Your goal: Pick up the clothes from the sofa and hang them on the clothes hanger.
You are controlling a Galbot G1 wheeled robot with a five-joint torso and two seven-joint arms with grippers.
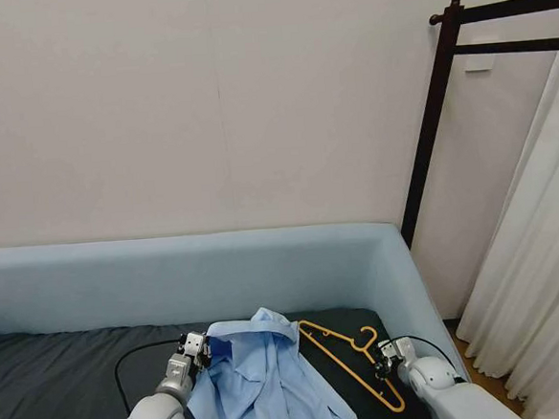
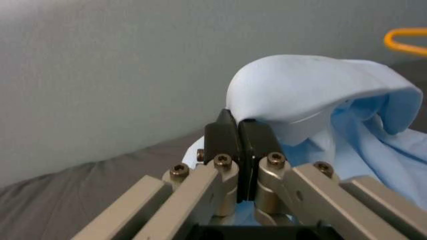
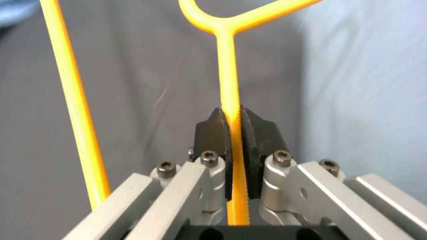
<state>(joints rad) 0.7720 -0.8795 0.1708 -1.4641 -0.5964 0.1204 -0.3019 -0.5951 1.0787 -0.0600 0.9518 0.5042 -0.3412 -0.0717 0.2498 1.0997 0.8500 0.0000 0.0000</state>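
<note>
Plain pale wall backs a light-blue sofa (image 1: 169,275) with a dark grey seat. A dark wooden clothes rack (image 1: 436,112) stands past the sofa's right end, beside a white curtain (image 1: 541,249). On the seat lies the blue shirt (image 1: 263,383), and the orange hanger (image 3: 227,70) is held raised off the cushion just beside it on the right, one end close to the collar. The left claw (image 2: 238,125) is pressed together on a fold of the shirt at the collar, which stands up in a hump above the pads. The right claw (image 3: 235,120) pinches a straight bar of the hanger just below a fork in the plastic. The step in hand appears to be threading the hanger into the shirt. To do it well, hold the collar raised with the left claw so that the neck gives you an open mouth. Slide the hanger's free end in under the collar along the shoulder line, low to the cushion, without dragging the fabric. Confirm that the pinch on the thin bar is firm before you move, since such a bar may twist between the pads. Shirt orientation: collar toward the backrest, body trailing toward the robot, long axis front to back. Hanger orientation: long axis diagonal, from beside the collar toward the sofa's front right, hook curling toward the right armrest.
</note>
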